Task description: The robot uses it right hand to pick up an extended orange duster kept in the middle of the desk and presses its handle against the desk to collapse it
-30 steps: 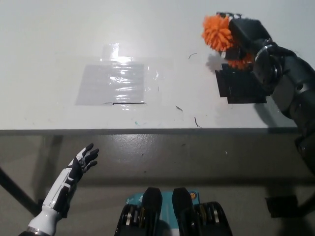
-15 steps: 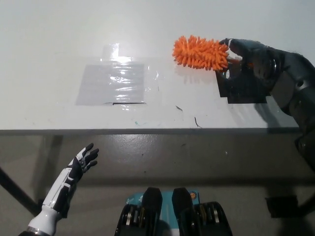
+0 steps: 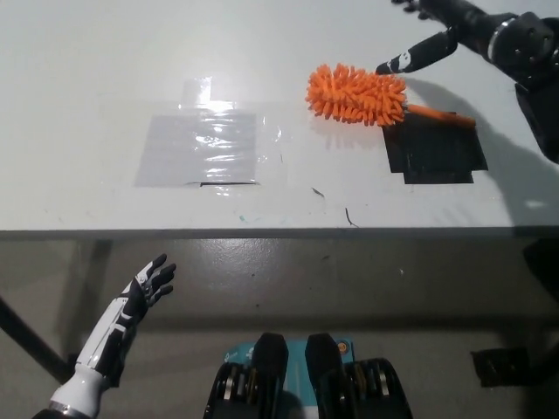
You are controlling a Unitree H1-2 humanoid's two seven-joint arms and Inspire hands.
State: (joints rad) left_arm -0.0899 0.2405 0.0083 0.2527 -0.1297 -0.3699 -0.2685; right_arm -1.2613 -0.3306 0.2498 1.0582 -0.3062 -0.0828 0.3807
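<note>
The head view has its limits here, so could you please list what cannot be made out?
- Right hand, head view: its upper part is cut off by the top edge.
- Orange duster, head view: whether its handle is collapsed; too small to tell.
- Left hand, head view: resting below the desk edge.

One head camera looks steeply down (desk (image 3: 105, 52) below).

The duster (image 3: 356, 95) lies on the bench (image 3: 105, 52), its head just below and left of the right robot hand (image 3: 434, 35), apart from it. Its handle (image 3: 441, 114) runs rightward over a dark patch (image 3: 436, 148) that sits below that robot hand. A clear sheet (image 3: 201, 148) lies well to the left. The left robot hand (image 3: 148, 284) hangs before the bench edge, far lower left.
</note>
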